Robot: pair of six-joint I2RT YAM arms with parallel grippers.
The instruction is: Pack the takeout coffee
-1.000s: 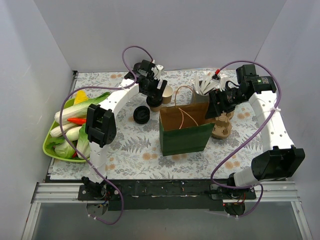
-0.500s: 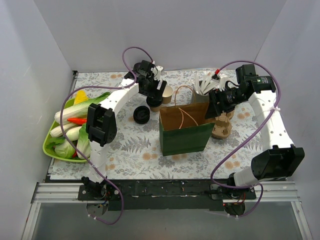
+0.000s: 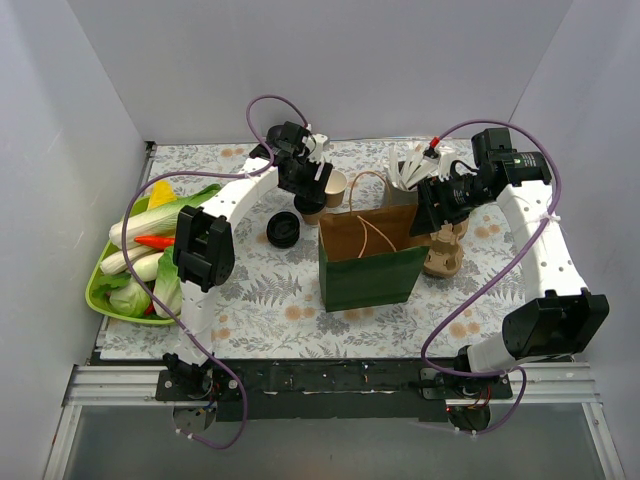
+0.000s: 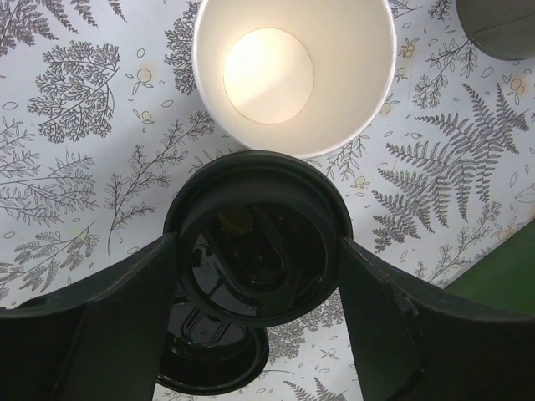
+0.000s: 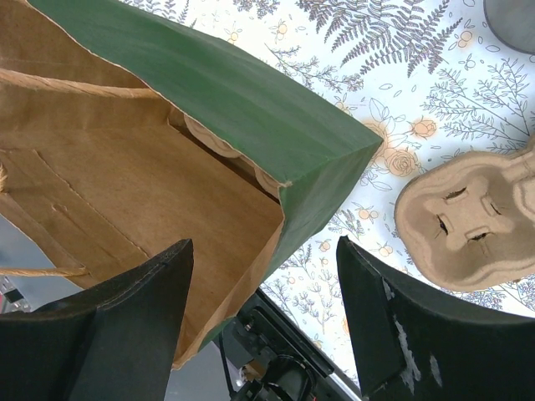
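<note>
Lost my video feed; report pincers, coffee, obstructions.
Left pincer straddling takeout coffee lid, grip unconfirmed. Right pincer open above green bag edge. Unlidded cup right beside coffee.

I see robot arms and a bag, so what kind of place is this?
Likely a robot training booth, not a real cafe: plain white walls surround a fern-print tablecloth, and a green bag, paper cup and vegetable tray sit ready.

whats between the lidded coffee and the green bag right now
In the left wrist view, one finger of the left gripper beside the coffee, then bare cloth up to the bag. Nothing else.
</note>
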